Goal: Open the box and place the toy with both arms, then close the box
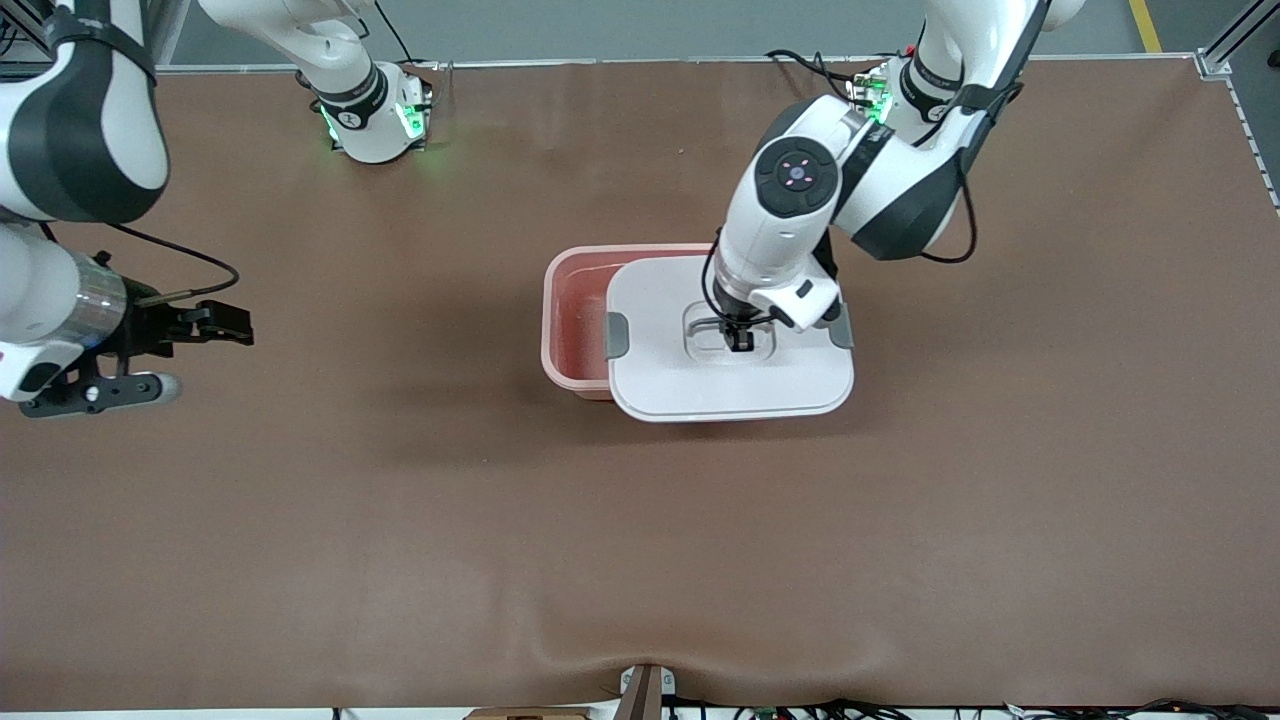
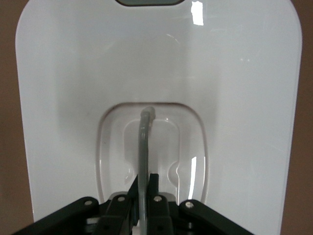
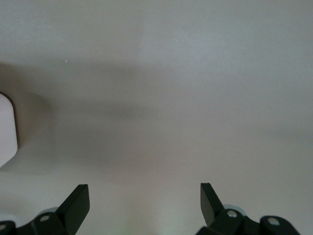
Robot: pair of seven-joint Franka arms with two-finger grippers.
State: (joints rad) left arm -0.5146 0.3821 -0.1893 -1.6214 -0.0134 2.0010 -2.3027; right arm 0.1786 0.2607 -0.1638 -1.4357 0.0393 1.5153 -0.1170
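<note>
Brown table point(image 1: 400, 520) fills the front view, nothing on it but the box. The box point(image 1: 575, 320) — pink translucent tub — sits mid-table, a little toward the left arm's end. Its white lid point(image 1: 700, 385) is off-register: shifted toward the left arm's end and slightly nearer the front camera, so a strip of the tub's interior shows open on the side toward the right arm. Whether the lid is lifted clear or resting on the rim, can't tell. Grey clips point(image 1: 617, 335) on the lid's short sides hang free.

Left arm reaches from its base down onto the lid; left gripper point(image 1: 739, 338) is in the recessed well, fingers point(image 2: 153, 183) pinched together on the thin grey handle point(image 2: 144, 147) — that's why the lid goes with the arm. Judged step: carrying the lid back to close the box.

Right arm waits at its end of the table, right gripper point(image 1: 215, 325) over bare tabletop, fingers point(image 3: 78, 200) spread wide, holding nothing.

Toy: not visible in any view; the exposed part of the tub looks empty.
</note>
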